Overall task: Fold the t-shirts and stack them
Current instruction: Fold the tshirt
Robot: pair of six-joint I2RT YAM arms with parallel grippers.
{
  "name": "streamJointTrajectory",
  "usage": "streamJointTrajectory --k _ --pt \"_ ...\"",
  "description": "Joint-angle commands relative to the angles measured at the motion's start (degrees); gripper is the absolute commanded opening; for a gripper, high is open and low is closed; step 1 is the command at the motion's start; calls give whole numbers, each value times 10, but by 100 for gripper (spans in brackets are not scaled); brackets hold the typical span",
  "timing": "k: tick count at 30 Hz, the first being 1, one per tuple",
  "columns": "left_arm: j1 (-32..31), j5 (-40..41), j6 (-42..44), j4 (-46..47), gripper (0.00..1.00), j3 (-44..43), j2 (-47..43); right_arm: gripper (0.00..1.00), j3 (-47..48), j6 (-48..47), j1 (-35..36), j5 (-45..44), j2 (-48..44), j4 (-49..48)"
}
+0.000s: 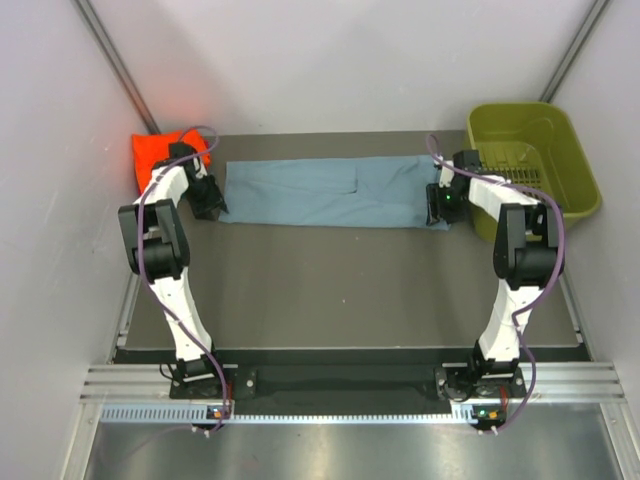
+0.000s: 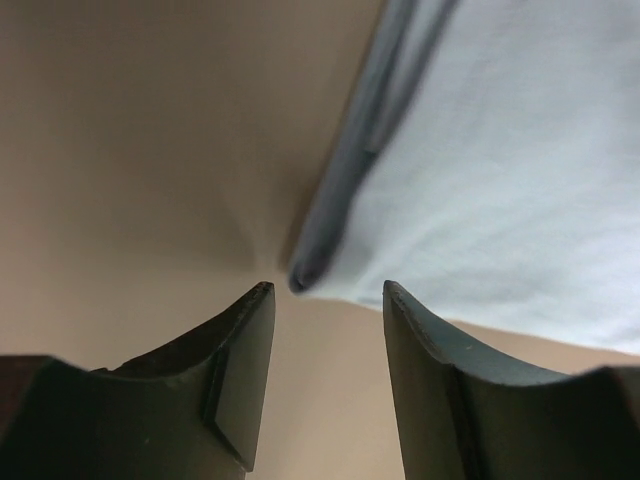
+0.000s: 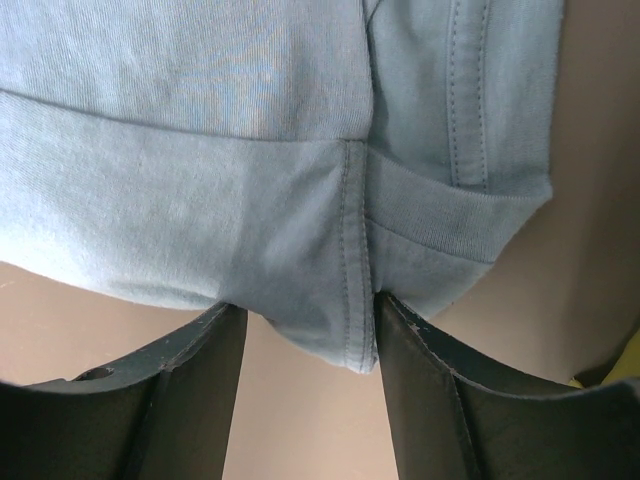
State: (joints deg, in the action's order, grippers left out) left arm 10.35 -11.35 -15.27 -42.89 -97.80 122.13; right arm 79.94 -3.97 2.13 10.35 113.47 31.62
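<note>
The right gripper (image 3: pixel 310 315) stood spread around a hem corner of the dusty grey-blue cloth t-shirt (image 1: pixel 320 192), a long folded strip across the far side of the grey table (image 1: pixel 340 290), the left gripper (image 2: pixel 328 290) gaping just short of its other end, beside a bright orange folded t-shirt (image 1: pixel 158 150).

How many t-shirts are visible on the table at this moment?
2. A grey-blue shirt lies as a long strip across the middle; an orange shirt sits at the far left corner. Others may be hidden beneath it.
</note>
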Motion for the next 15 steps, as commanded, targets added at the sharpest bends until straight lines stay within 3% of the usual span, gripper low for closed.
streamJointTrajectory --k 1,6,12,13,15 --pt "1 12 14 13 52 -29 15 55 14 3 7 -3 20 -14" --pt "0 9 16 17 46 -31 29 55 14 3 10 -4 22 -14" --pt "-1 -3 12 23 10 -12 29 54 19 3 19 -7 29 -16" --pt "-1 -5 12 21 0 -7 26 54 20 3 22 -8 30 -17" --pt "-1 -5 12 12 0 -5 17 52 22 3 24 -11 32 -16"
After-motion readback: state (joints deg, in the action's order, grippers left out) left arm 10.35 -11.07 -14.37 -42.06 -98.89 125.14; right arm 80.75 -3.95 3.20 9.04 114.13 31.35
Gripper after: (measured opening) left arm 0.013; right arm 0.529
